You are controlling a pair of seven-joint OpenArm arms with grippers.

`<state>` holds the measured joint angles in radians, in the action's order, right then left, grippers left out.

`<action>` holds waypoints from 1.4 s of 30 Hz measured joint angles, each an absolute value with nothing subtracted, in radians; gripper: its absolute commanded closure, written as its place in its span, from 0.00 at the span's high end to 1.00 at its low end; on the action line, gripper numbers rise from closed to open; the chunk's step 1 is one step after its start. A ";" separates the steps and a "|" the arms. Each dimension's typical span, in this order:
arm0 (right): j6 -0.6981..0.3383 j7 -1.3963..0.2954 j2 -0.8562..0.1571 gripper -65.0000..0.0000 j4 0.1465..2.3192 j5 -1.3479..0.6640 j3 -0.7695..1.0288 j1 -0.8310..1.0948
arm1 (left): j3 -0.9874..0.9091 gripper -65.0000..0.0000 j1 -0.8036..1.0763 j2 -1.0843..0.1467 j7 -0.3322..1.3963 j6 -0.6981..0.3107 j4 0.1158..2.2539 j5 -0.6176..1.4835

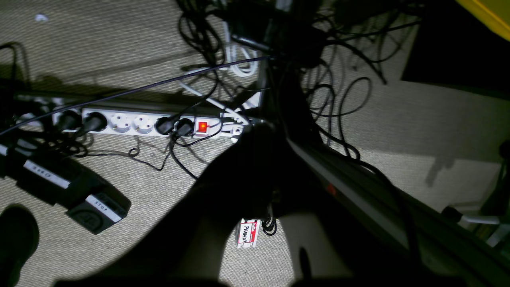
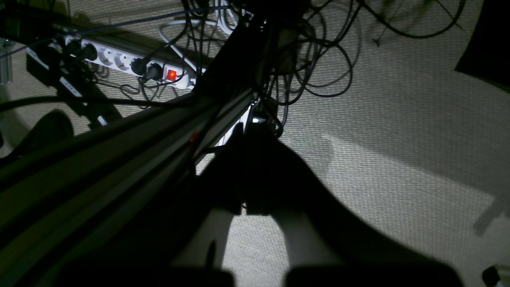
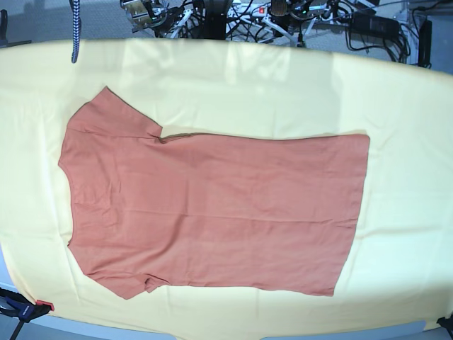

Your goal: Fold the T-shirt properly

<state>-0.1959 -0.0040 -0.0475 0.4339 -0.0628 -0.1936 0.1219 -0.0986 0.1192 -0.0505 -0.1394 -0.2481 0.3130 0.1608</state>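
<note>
Rust-orange cotton, plain and short-sleeved, the T-shirt lies spread flat and unfolded on a pale yellow cloth that covers the surface, with its sleeves and shoulders at the left of the base view and its straight hem at the right. It looks light, soft and limp: likely to sag, drape and wrinkle when lifted, and not fragile. Good places to take hold would be the far sleeve and the far hem corner, pinched through the fabric edge so the side can be carried over evenly. The neckline is hard to make out along the left edge, and no tag shows.

Neither arm appears over the surface. Both wrist views look down at a beige carpeted floor with a white power strip and tangled black cables. The left pincer and the right pincer are dark silhouettes, each closed with nothing held. Much of both wrist views is lost in shadow.
</note>
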 measured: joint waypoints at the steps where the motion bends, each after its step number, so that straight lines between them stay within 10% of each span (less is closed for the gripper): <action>1: -0.195 0.008 -0.047 0.00 0.434 -0.063 -0.194 0.122 | -0.099 0.00 0.119 -0.051 -0.139 -0.249 0.313 0.161; 24: -0.195 -0.011 -0.047 0.00 0.435 -0.002 -0.194 0.121 | -0.099 0.00 0.123 -0.053 -0.016 -0.251 0.358 0.113; 42: -0.360 -0.224 -0.125 0.00 0.863 0.009 -0.193 0.552 | -0.099 0.00 0.600 -0.214 0.217 -0.212 0.948 0.293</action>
